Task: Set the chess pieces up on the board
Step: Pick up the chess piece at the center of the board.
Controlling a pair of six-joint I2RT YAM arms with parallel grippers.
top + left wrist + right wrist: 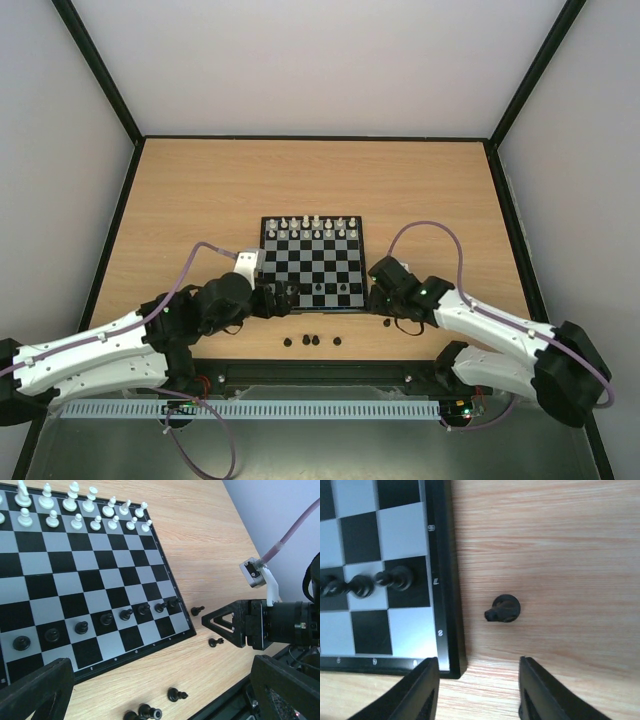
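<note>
Just beyond the right tool point(477, 662), beside the board point(445, 580), a black piece point(503, 609) is being framed by part-open, empty jaws.

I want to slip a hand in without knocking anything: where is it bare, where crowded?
Bare: the board's middle rows, between white pieces and black pawns, its nearest row, and the table beyond the board. Crowded: along the board's near edge, with loose black pieces, left fingers and right fingers.
</note>
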